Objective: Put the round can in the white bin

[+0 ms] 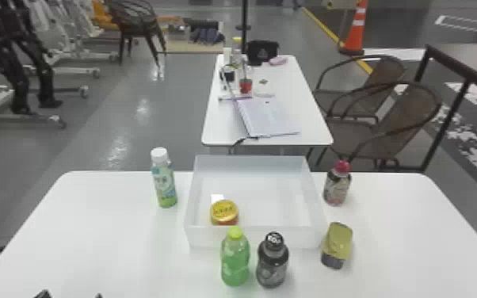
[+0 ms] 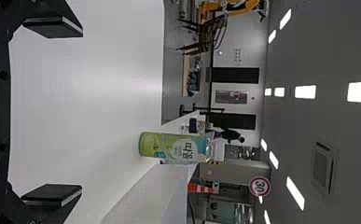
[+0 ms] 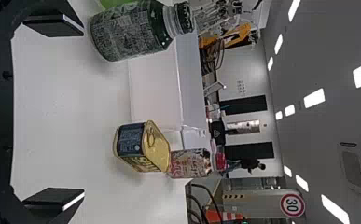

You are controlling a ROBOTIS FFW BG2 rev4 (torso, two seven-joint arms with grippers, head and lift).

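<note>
The round can, with a yellow top and reddish side, stands inside the white bin, near its front left part; the front wall hides its lower part. My left gripper is at the bottom left of the head view, well in front and left of the bin. In the left wrist view the left gripper is open with nothing between its fingers, and the bin lies beyond. The right gripper is open and empty in its wrist view, with the bin wall farther off.
A green bottle and dark bottle stand before the bin. A white-capped bottle is left of it. A red-capped bottle and yellow rectangular can are on its right. Another table stands behind.
</note>
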